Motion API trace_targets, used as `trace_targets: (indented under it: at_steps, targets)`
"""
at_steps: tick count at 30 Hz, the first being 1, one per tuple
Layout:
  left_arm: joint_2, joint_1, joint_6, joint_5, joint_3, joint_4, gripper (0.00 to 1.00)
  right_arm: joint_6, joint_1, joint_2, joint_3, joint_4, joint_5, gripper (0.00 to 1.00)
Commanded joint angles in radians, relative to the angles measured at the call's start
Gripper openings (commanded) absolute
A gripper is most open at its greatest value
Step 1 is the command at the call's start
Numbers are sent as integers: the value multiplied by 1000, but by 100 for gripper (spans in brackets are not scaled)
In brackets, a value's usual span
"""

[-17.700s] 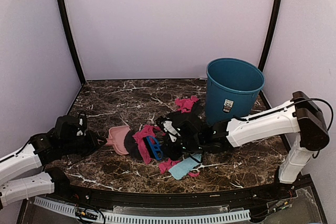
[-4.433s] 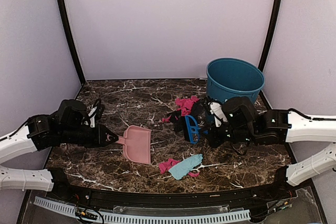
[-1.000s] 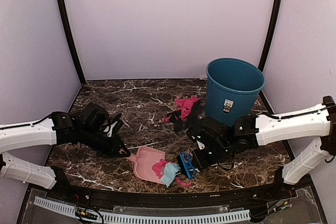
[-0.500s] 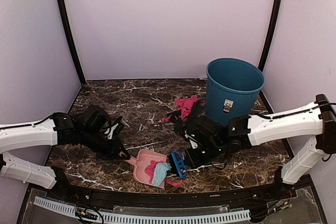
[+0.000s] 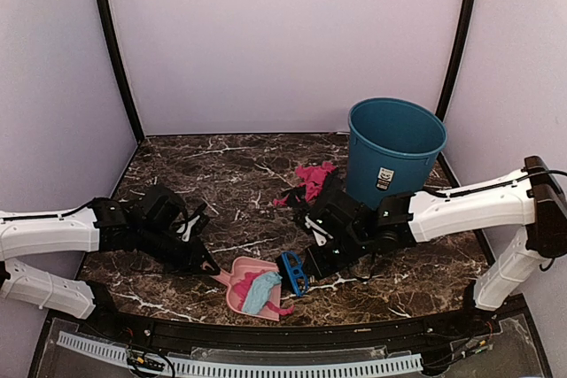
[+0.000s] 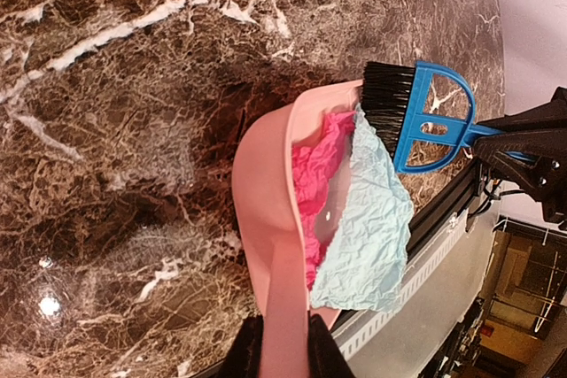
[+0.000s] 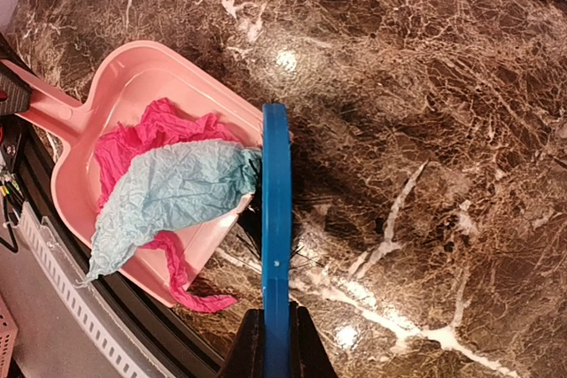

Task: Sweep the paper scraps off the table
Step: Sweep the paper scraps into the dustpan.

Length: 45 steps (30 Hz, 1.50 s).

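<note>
left fingers (image 6: 246, 358) clamped on dustpan (image 6: 264, 165) with paper scraps (image 7: 168, 188), right fingers (image 7: 239, 356) clamped on brush (image 7: 275, 219)

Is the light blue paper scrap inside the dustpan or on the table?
Mostly inside. The light blue scrap lies in the dustpan over a pink scrap, with one corner hanging past the side wall.
</note>
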Motion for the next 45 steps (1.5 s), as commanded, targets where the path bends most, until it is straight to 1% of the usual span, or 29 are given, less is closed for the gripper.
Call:
trace_targets:
  at_steps: [1,12,20,25,29,31,38,45]
  targets:
    - [17,-4,-9,-14,-60,-53,0,-26,-9,39,13,0,-9,0]
    - [12,-4,-54,-2,-111,40,0,-42,-16,45,23,0,-17,0]
    - [4,-4,-88,-1,-131,108,0,-47,-17,20,22,-26,0,0]
    - [-19,-3,-117,-9,-140,162,0,-51,-17,-12,20,-58,27,0]
    - [-57,-4,-163,-2,-190,250,0,-58,-25,-39,5,-78,61,0]
    - [-72,-4,-174,-5,-204,269,0,-60,-33,-54,-3,-82,71,0]
    - [-141,-2,-212,-23,-238,333,0,-61,-69,-131,-33,-75,69,0]
    - [-172,-1,-253,-28,-253,436,0,-73,-85,-201,-47,-47,63,0]
